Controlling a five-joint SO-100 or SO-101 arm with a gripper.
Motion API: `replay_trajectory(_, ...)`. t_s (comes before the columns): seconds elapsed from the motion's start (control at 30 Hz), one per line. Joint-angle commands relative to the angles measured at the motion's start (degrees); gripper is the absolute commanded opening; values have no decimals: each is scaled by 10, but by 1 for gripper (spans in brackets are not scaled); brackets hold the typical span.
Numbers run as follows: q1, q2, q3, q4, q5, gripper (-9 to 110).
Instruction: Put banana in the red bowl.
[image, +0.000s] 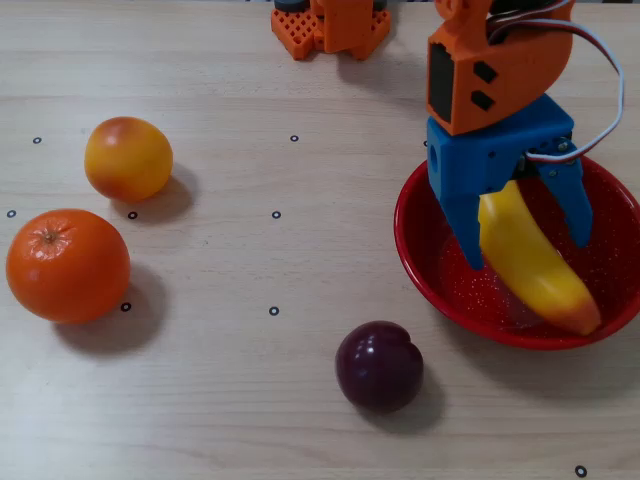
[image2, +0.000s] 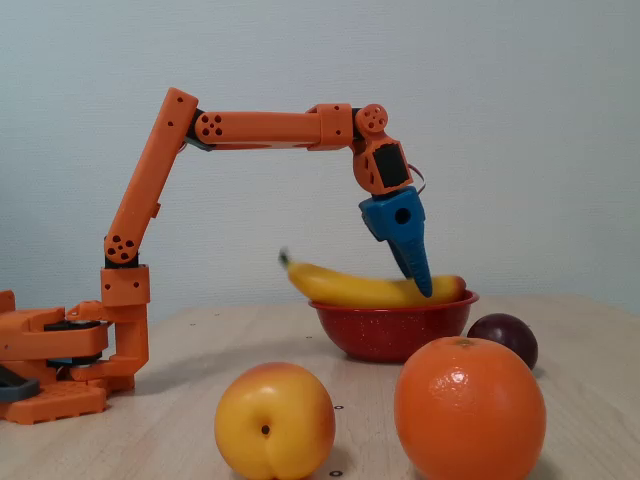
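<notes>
the banana (image: 530, 262) is lying in the red bowl (image: 425, 250) – in the overhead view it runs diagonally, orange-red end down near the bowl's lower right rim. in the fixed view (image2: 370, 290) its stem end pokes up over the bowl's left rim while the other end sits low at the right side. the blue pincer (image: 528, 240) is right over it with its fingers spread apart, one on each side of the banana, not squeezing it as far as i can see. the finger (image: 463, 225) on the left in the overhead view looks just beside the banana or touching it, can't tell which.

around it: a dark purple plum (image: 379, 365) sits on the counter (image: 250, 400) just below-left of the bowl, close but not touching. well off to the left there's a big orange (image: 67, 264) and a yellow-orange peach-looking fruit (image: 127, 158) above it, near each other but apart. the arm's orange base (image: 330, 25) is at the top edge. nothing sits between the bowl and the base – in the fixed view the orange (image2: 470, 408) and peach only block the bowl's foreground.
</notes>
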Motion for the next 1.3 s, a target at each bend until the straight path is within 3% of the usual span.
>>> replay_trajectory(0.0, 10, 39, -64, -25, -10, 31)
replay_trajectory(0.37, 9, 67, -69, -53, -11, 17)
replay_trajectory(0.57, 10, 76, -73, -51, -20, 1)
replay_trajectory(1.27, 17, 168, -112, 20, 36, 0)
